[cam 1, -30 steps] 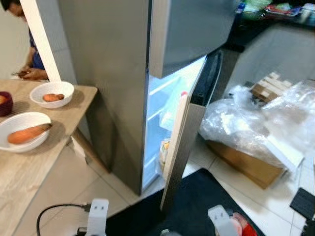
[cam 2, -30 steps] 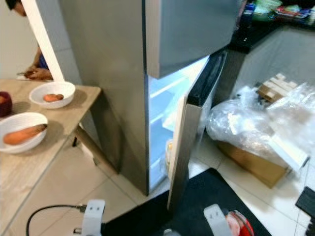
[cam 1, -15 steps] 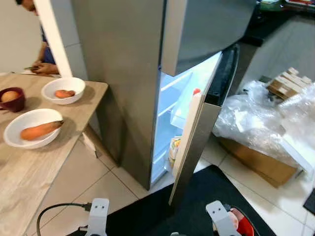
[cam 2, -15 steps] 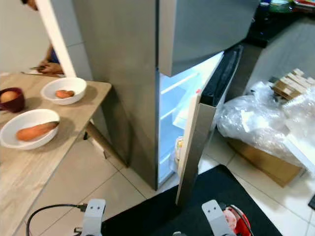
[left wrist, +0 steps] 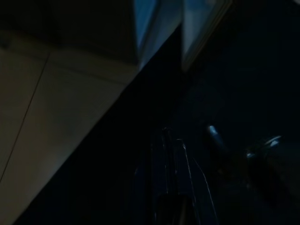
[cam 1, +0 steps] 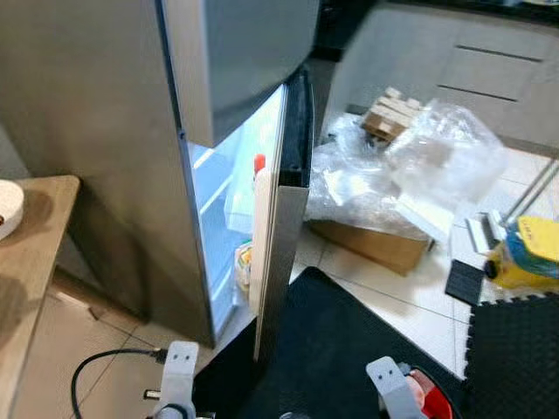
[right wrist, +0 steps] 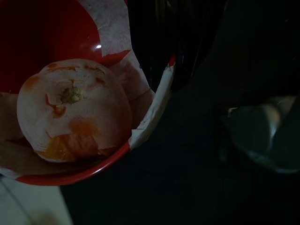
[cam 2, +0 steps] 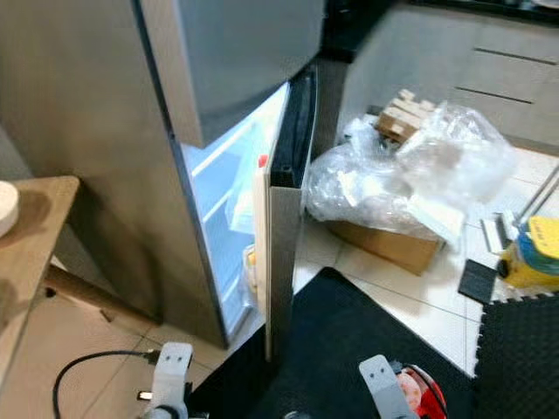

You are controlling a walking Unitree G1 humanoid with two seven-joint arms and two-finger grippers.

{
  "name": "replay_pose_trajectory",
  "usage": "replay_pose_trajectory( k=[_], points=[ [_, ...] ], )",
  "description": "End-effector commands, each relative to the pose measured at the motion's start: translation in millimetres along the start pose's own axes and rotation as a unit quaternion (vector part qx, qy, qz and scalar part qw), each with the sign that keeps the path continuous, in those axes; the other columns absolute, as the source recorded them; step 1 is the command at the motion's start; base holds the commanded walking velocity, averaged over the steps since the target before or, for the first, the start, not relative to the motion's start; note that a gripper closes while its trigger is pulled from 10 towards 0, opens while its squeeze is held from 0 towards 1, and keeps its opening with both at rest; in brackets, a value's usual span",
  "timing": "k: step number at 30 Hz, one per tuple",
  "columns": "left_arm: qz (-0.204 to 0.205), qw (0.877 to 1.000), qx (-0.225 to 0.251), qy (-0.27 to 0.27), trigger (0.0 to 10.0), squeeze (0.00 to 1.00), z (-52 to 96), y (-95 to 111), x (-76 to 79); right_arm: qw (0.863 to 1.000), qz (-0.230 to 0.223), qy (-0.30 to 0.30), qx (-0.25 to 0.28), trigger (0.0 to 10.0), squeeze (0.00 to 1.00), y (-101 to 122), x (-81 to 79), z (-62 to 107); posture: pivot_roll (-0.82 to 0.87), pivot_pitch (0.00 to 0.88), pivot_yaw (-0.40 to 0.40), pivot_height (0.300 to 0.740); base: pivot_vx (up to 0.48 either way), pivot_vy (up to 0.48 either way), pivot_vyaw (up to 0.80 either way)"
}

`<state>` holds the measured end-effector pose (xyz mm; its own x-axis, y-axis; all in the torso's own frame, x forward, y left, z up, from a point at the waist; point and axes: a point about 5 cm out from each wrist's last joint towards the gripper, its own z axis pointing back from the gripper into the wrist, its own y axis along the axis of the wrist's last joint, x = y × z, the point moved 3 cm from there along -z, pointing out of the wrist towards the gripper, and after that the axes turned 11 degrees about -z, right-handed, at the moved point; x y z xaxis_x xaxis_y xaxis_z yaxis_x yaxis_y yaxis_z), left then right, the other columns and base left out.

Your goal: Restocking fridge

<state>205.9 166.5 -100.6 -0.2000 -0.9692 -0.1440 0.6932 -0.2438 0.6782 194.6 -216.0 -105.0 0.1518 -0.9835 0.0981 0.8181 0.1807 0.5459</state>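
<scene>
The steel-grey fridge [cam 1: 113, 131] stands ahead on my left. Its lower door [cam 1: 281, 236] is ajar, edge-on to me, and the inside [cam 1: 218, 201] is lit. A red-capped bottle [cam 1: 259, 164] sits in the door shelf. Low at my right side, my right gripper [right wrist: 165, 65] is shut on the rim of a red bowl [right wrist: 154, 110]. The bowl holds a round pale orange fruit [right wrist: 75, 112] and its red edge [cam 1: 430, 403] shows in the left eye view. My left gripper [left wrist: 171, 154] hangs in the dark above the black mat, near the door's foot.
A black mat [cam 1: 349, 340] lies in front of the door. To the right are a cardboard box [cam 1: 376, 246] under crumpled clear plastic [cam 1: 410, 166], wooden blocks [cam 1: 393, 109] and a yellow-and-blue container [cam 1: 533, 253]. A wooden table corner [cam 1: 35, 253] is at left, with a black cable [cam 1: 96, 362] plugged in at my left gripper's mount.
The camera has swung to the right, so the person and all but the edge of one white bowl on the table have left the picture. The fridge door stands ajar as before and the red bowl stays in my right gripper.
</scene>
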Motion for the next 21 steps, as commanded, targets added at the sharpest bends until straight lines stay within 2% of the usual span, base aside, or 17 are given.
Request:
replay_pose_trajectory(
  k=[1,9,21],
  points=[
    [-0.009,1.0,-0.013,0.001,10.0,0.0,2.3,-8,-3.0,1.0,-0.008,0.0,0.002,10.0,0.0,-2,-2.4,0.1,-0.15,0.051,-0.023,0.7,0.0,0.0,-0.79],
    [-0.013,1.0,-0.002,0.002,10.0,0.0,1.7,-4,-2.9,1.0,-0.011,-0.002,0.001,10.0,0.0,-3,-1.7,0.5,-0.15,0.055,-0.02,0.7,0.0,0.0,-0.79],
    [-0.009,1.0,0.018,0.022,10.0,0.0,1.3,3,-7.5,1.0,0.0,0.016,0.014,10.0,0.0,3,-8.4,-0.6,-0.12,0.063,-0.049,0.7,0.0,0.0,0.0]
  ],
)
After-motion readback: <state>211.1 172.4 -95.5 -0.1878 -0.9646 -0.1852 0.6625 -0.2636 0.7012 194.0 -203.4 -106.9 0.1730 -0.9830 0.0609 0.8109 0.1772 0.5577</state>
